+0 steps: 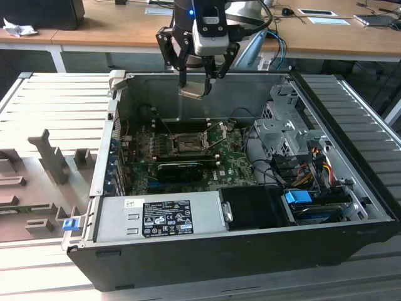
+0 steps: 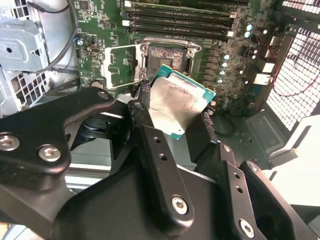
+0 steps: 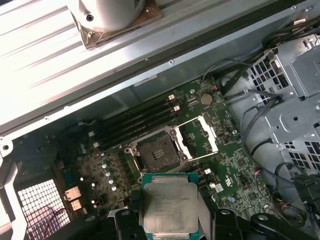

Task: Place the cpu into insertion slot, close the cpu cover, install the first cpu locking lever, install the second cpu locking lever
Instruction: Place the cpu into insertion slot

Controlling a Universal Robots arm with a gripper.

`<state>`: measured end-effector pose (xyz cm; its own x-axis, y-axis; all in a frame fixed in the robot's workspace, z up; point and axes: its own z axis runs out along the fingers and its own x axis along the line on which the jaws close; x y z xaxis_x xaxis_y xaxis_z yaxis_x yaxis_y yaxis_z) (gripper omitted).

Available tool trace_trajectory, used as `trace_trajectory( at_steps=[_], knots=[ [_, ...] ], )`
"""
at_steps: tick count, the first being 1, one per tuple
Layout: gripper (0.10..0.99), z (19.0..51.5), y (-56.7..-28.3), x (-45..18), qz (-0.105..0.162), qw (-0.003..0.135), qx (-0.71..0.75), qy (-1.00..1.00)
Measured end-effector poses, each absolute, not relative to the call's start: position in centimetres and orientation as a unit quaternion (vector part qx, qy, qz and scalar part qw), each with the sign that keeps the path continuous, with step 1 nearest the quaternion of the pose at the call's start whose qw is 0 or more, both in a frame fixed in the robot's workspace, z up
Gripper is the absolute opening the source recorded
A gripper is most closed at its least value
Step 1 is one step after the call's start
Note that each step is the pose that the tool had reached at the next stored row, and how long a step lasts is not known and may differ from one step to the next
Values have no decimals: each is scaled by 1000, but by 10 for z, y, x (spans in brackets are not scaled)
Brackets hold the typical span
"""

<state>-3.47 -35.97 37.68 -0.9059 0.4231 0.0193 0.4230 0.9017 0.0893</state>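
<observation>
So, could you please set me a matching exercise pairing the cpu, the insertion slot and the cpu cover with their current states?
1. cpu
2. insertion slot
3. cpu cover

A. swung open beside the socket
B. held in the end effector, above the board
C. empty, on the motherboard

Pairs: 1-B, 2-C, 3-A

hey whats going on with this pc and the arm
A robot arm's hand grips the cpu between its fingers, above the open computer case. Down on the green motherboard, the insertion slot is empty and the cpu cover is flipped open beside it. The cpu is not seated yet.
</observation>
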Motion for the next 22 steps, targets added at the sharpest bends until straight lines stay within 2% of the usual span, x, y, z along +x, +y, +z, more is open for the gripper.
trace_trajectory(
  at_steps=[22],
  knots=[
    [529,370,-360,-35,44,3,277,960]
  ],
)
